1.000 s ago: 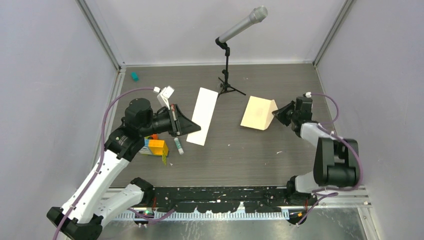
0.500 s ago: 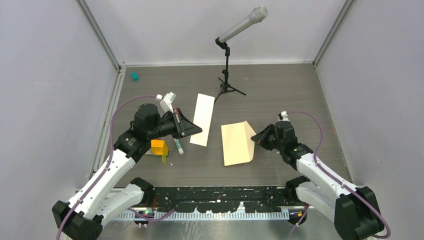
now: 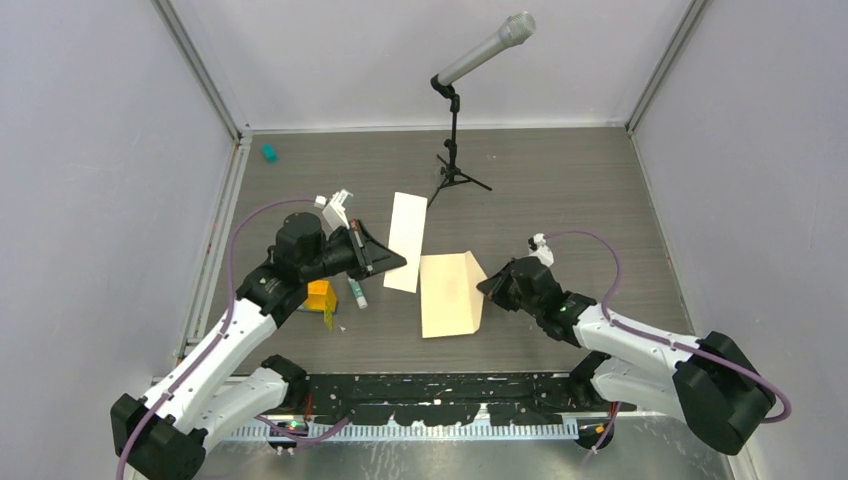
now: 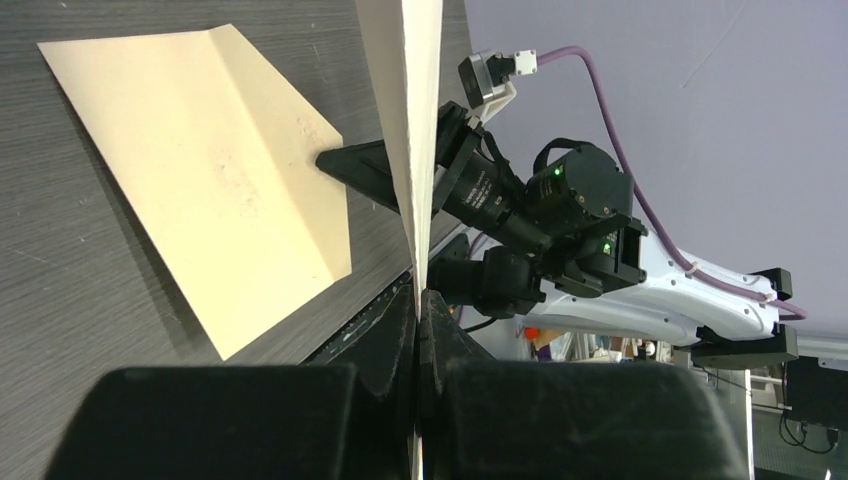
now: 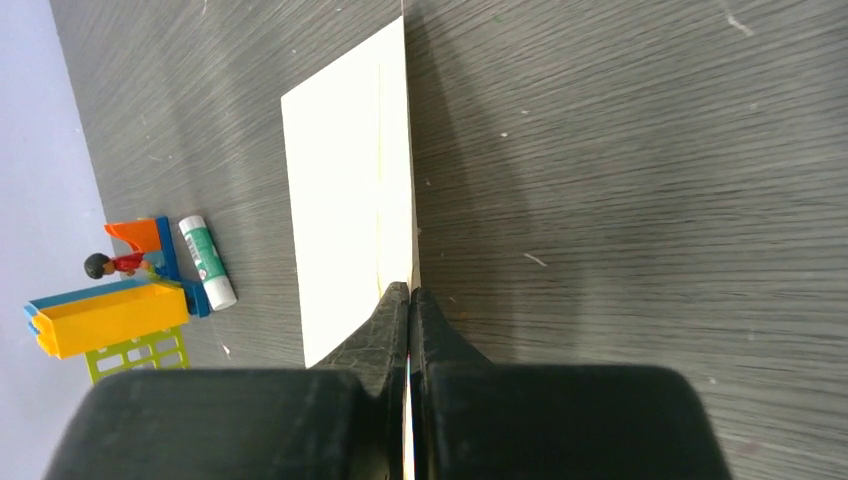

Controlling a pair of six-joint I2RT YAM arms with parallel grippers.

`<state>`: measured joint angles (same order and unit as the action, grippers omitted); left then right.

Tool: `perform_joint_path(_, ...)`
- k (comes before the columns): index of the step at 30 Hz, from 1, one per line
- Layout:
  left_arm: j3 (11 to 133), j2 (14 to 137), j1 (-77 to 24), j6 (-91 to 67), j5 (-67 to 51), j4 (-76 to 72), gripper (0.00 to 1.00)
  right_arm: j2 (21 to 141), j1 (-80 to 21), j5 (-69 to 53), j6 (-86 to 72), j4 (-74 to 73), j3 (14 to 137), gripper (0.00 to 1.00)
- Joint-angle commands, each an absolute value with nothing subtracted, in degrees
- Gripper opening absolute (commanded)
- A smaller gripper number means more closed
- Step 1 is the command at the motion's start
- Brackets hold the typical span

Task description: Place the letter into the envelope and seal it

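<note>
The pale letter [image 3: 405, 238] slants off the table left of centre, and my left gripper [image 3: 400, 264] is shut on its near end. From the left wrist the letter [image 4: 412, 140] shows edge-on, rising from the left gripper [image 4: 420, 295]. Just right of it lies the tan envelope [image 3: 447, 297] with its flap raised. My right gripper [image 3: 485, 285] is shut on that flap's right edge. The left wrist view also shows the envelope [image 4: 200, 180] and the right gripper [image 4: 335, 162] pinching the flap. In the right wrist view the envelope [image 5: 345, 200] runs up from the right gripper [image 5: 410, 292].
A microphone on a small tripod [image 3: 455, 150] stands at the back centre. An orange and yellow toy block [image 3: 318, 295] and a glue stick [image 3: 357, 292] sit under the left arm. A small teal object [image 3: 268, 152] lies at the back left. Walls close in both sides.
My right arm has pulled the envelope somewhat left and forward, next to the letter. The left gripper with the letter has shifted slightly forward and right.
</note>
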<state>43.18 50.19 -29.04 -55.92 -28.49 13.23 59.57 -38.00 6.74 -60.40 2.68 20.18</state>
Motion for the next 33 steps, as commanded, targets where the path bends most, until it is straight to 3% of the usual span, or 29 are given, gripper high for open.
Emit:
perform_joint_path(1,42.7,49.4,-29.2,-56.6,-28.1,9.1,0.00,61.6,-42.1,16.1,-64.7,8.1,21.0,0.01)
perform_joint_path(3,42.7,49.4,-29.1,-56.4,-28.3,9.0,0.00,62.2,-42.3,16.3,-65.1,7.0,21.4,0.09)
perform_joint_path(5,42.6,49.4,-29.2,-56.1,-28.7,8.6,0.00,61.2,-42.3,16.3,-64.8,5.7,21.5,0.33)
perform_joint_path(7,42.5,49.1,-29.2,-55.7,-29.4,7.9,0.00,58.7,-42.3,17.4,-63.9,1.1,23.1,0.51)
perform_joint_path(10,42.6,48.8,-29.2,-54.7,-30.5,7.3,0.00,54.4,-42.3,21.3,-61.9,-14.0,28.2,0.62)
perform_joint_path(13,42.7,48.6,-29.2,-53.5,-32.4,5.7,0.00,49.1,-42.2,21.4,-58.5,-21.9,33.7,0.68)
perform_joint_path(14,42.7,48.6,-29.2,-53.4,-33.2,5.0,0.00,47.5,-42.2,20.2,-57.5,-22.5,34.9,0.74)
perform_joint_path(22,40.6,49.6,-29.1,-57.9,-38.1,-7.4,0.00,48.2,-42.7,-3.5,-55.3,-13.4,45.5,0.73)
perform_joint_path(27,38.9,50.0,-29.3,-62.5,-39.3,-15.2,0.00,47.9,-43.2,-4.9,-56.5,-4.2,45.3,0.73)
perform_joint_path(33,37.5,51.1,-30.2,-65.8,-38.7,-19.9,0.00,53.3,-45.2,-5.8,-57.2,2.5,47.8,0.64)
